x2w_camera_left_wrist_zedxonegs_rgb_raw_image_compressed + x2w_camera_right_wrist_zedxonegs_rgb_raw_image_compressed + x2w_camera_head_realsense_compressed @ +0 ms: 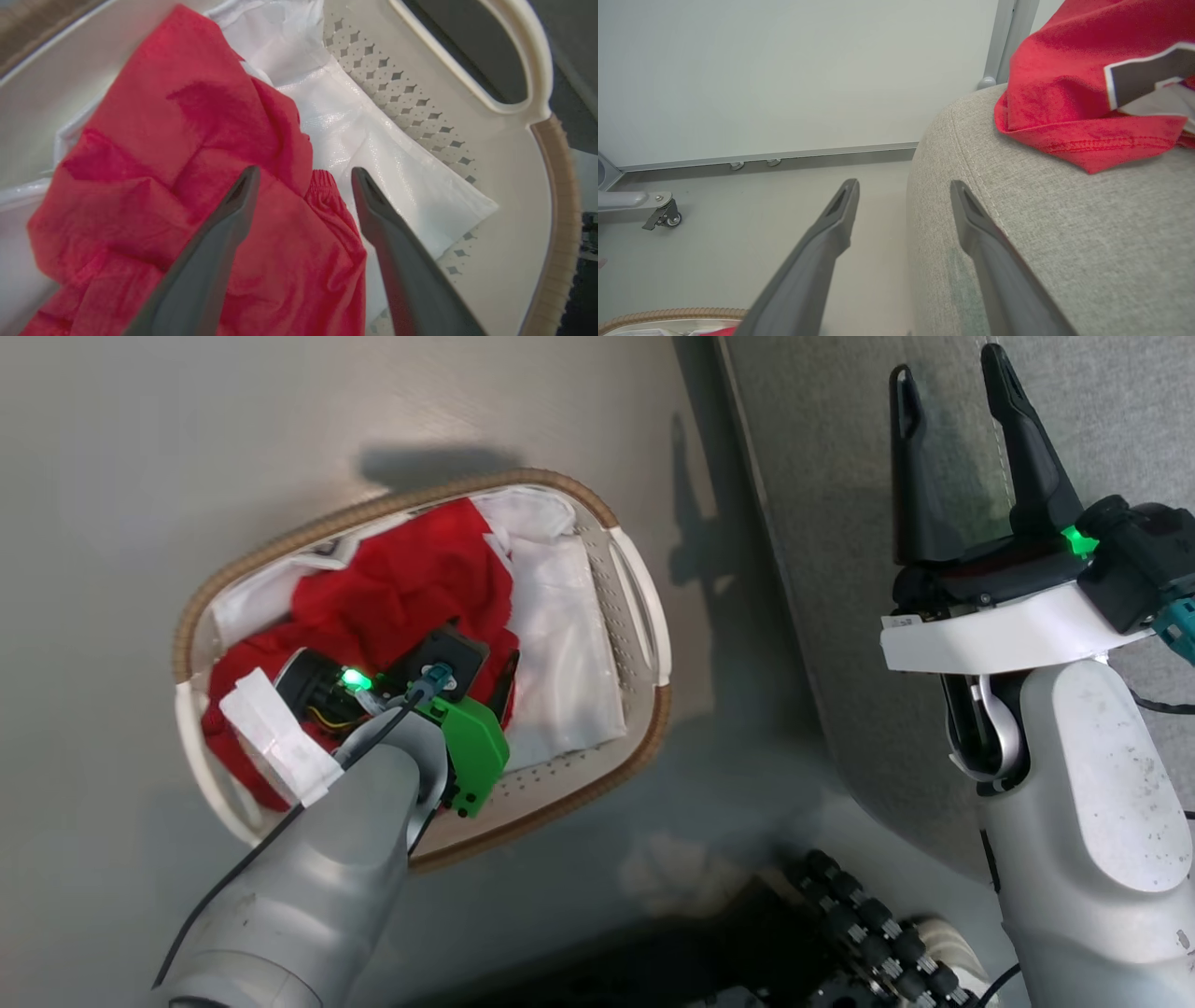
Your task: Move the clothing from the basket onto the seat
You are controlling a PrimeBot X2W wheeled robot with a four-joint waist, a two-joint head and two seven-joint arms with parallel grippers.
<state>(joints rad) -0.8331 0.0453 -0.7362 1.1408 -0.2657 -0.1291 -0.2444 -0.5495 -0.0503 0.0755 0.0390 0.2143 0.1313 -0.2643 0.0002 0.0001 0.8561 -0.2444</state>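
Reaching into the basket [658, 644], the left arm hangs over the red clothing [411, 583], its wrist covering the heap's 6 o'clock part in the head view. The left fingers [233, 210] stand wide apart with nothing clamped between them. In the left wrist view one tip lies over the red cloth and the other over the white liner [373, 144], with a gathered red hem in the gap. Whether either tip touches the cloth I cannot tell. The clothing fills the basket's 9 o'clock half in that view, crumpled, with the liner at 2 o'clock against the perforated wall.

The basket rests on the floor [168, 439], just beside the seat [822, 476], which lies at its 3 o'clock in the head view. The right fingers [1027, 439] point to 12 o'clock over the seat, parted and empty. In the right wrist view one of them shows over the floor and the other over the seat's rounded corner. The basket's brown rim peeks in at 7 o'clock. A jersey [1055, 88], red with white and black trim, lies on the seat at 2 o'clock in that view, near the edge seam. A pale wall [784, 70] stands at 11 o'clock.
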